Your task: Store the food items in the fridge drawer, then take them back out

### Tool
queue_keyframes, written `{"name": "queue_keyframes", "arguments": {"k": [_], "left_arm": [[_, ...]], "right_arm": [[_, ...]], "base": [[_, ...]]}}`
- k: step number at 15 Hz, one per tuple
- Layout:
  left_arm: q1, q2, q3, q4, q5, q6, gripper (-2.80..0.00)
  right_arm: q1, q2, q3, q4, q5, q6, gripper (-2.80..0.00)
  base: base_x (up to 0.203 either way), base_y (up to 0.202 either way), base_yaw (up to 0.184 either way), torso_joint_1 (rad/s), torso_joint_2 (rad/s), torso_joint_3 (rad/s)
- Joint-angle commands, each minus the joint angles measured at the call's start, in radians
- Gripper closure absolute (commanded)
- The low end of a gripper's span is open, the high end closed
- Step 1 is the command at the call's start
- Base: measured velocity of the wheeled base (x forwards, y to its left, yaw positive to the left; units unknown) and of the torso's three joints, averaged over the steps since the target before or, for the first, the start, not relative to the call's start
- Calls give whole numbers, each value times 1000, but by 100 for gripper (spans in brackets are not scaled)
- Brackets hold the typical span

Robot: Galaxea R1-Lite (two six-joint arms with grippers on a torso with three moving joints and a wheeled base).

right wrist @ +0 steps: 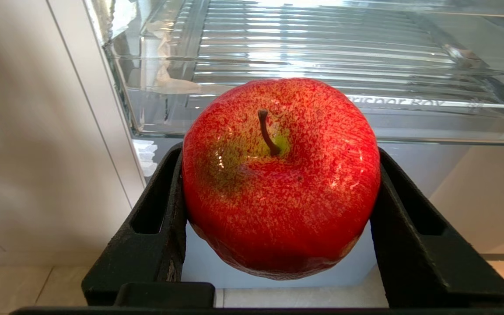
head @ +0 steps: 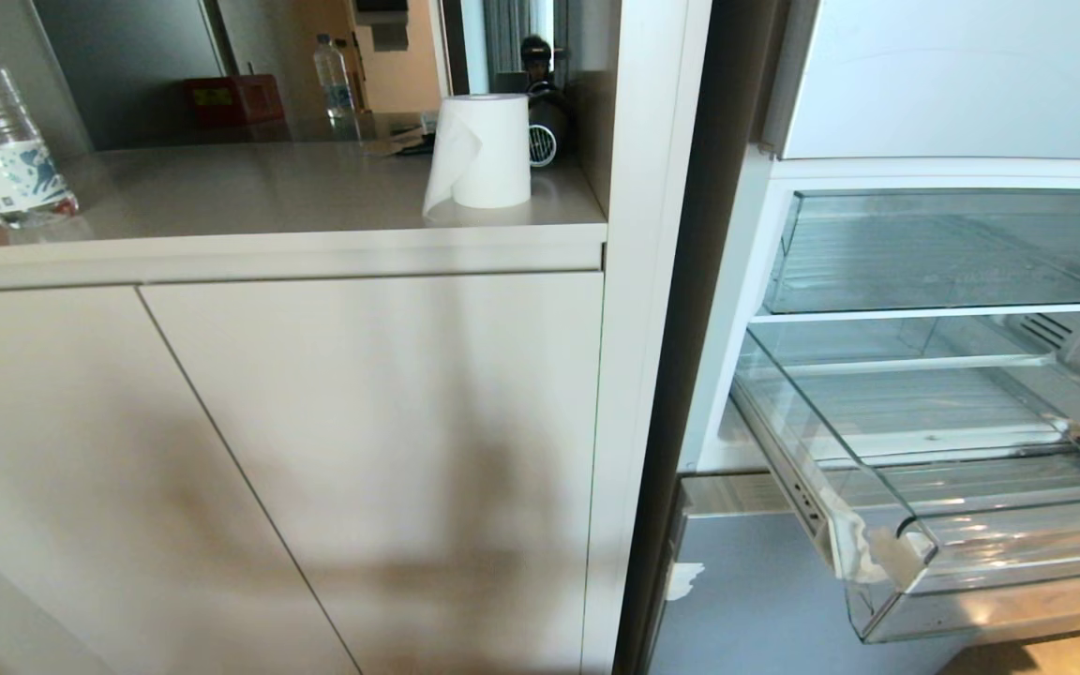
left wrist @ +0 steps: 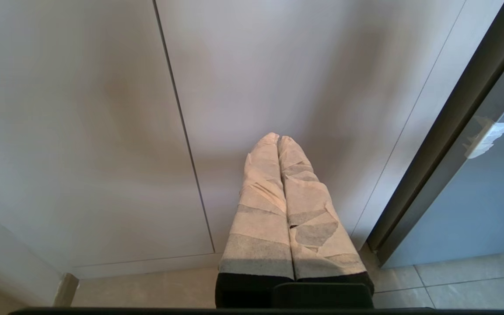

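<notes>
The right end effector is clamped on a red apple, one black finger pressed against each flank of the fruit. The apple is glossy and round, its red skin flecked all over with fine yellowish speckles, and a yellow-green patch spreads around the dimple from which a short, dark, slightly curved stem rises. It hangs in the air just in front of, and slightly below, the front lip of the fridge drawer, apart from it and not inside. The drawer is a wide, shallow bin of clear plastic with a ribbed floor; in the head view it stands pulled out of the open fridge, with a whitish patch at its near front corner and another clear bin on the shelf above. The left end effector has its two paper-wrapped fingers pressed together, clenched on nothing, pointing at the beige cabinet door near the floor. On the desk beside the fridge stand a roll of paper towel and a plastic water bottle.
</notes>
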Motion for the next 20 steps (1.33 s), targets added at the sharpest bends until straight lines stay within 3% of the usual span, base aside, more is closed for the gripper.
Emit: {"name": "queue_keyframes", "arguments": {"k": [1, 4, 6, 10, 13, 20], "left_arm": [[0, 1, 0, 0, 1, 0, 0], [0, 1, 0, 0, 1, 0, 0], [0, 1, 0, 0, 1, 0, 0], [0, 1, 0, 0, 1, 0, 0], [0, 1, 0, 0, 1, 0, 0], [0, 1, 0, 0, 1, 0, 0]], "right_arm": [[0, 0, 0, -3, 3, -1, 0], [0, 38, -27, -7, 5, 1, 0], [1, 137, -118, -6, 22, 46, 0], [19, 423, -316, -7, 142, 192, 0], [26, 683, -439, -13, 195, 233, 0], [-10, 1312, -718, -282, 218, 278, 0]], "base": [[0, 0, 0, 0, 0, 0], [0, 0, 0, 0, 0, 0], [0, 0, 0, 0, 0, 0], [0, 0, 0, 0, 0, 0], [0, 0, 0, 0, 0, 0], [0, 0, 0, 0, 0, 0]]}}
